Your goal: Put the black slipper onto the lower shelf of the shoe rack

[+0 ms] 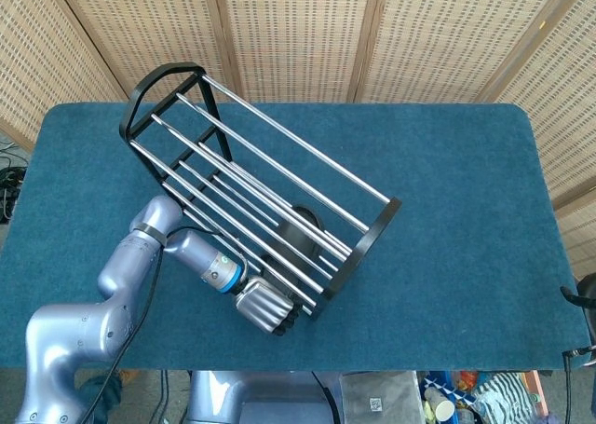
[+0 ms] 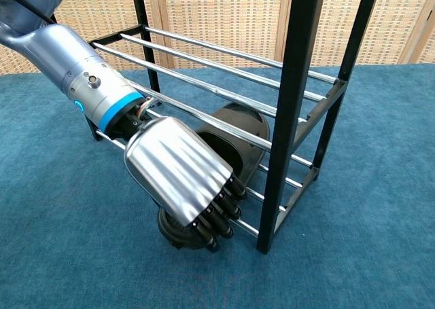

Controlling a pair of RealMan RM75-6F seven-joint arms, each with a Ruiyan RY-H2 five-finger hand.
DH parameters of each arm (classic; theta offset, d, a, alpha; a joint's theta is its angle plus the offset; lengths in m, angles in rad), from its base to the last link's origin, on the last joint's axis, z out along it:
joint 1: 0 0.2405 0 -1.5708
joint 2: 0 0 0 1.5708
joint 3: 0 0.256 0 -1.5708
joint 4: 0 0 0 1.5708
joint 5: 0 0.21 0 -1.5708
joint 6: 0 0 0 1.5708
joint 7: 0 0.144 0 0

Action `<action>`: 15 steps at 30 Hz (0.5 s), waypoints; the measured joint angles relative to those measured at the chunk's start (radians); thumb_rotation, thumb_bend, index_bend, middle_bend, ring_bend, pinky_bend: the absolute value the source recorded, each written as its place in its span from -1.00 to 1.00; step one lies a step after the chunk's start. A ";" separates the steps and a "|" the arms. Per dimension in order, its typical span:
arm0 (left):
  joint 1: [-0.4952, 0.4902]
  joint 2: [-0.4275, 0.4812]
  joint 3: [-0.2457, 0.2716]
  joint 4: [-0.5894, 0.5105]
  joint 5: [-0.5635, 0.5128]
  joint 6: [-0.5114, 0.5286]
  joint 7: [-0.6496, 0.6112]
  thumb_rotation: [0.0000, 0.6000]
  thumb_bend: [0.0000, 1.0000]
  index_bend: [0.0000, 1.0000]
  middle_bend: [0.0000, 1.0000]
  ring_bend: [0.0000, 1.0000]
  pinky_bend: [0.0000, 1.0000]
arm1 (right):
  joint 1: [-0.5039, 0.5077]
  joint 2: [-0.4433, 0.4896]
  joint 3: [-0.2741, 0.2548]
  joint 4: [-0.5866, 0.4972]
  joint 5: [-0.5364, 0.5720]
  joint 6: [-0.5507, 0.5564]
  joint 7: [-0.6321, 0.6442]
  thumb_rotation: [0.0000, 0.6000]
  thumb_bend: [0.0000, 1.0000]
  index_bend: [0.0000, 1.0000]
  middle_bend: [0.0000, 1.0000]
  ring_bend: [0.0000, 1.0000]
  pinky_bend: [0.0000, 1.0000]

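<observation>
- The black slipper (image 2: 234, 129) is held by the left hand (image 2: 180, 180), its toe pushed between the lower rails of the shoe rack (image 2: 299, 98).
- The right hand is open and empty.

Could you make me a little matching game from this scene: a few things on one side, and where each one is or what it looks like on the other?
Things:
1. black slipper
2. left robot hand
3. shoe rack
4. table

Descriptions:
A. covered in blue carpet
B. black frame with shiny metal bars
C. part way in on the lower bars
D. silver back, dark fingers on the slipper's heel

Pairs: 1-C, 2-D, 3-B, 4-A
</observation>
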 measured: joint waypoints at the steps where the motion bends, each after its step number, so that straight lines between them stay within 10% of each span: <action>1: -0.007 -0.006 0.006 0.003 -0.002 0.001 0.001 1.00 -0.61 0.41 0.17 0.01 -0.05 | 0.000 0.000 0.000 0.000 0.000 0.001 0.000 1.00 -1.00 -1.00 -1.00 -1.00 -1.00; 11: -0.070 -0.040 0.039 0.022 -0.025 -0.007 0.004 1.00 -0.61 0.41 0.11 -0.08 -0.12 | -0.005 0.010 0.009 -0.001 0.010 0.007 0.017 1.00 -1.00 -1.00 -1.00 -1.00 -1.00; 15: -0.086 -0.048 0.049 0.029 -0.039 -0.017 0.004 1.00 -0.61 -0.01 -0.49 -0.59 -0.43 | -0.006 0.013 0.011 0.003 0.016 0.004 0.024 1.00 -1.00 -1.00 -1.00 -1.00 -1.00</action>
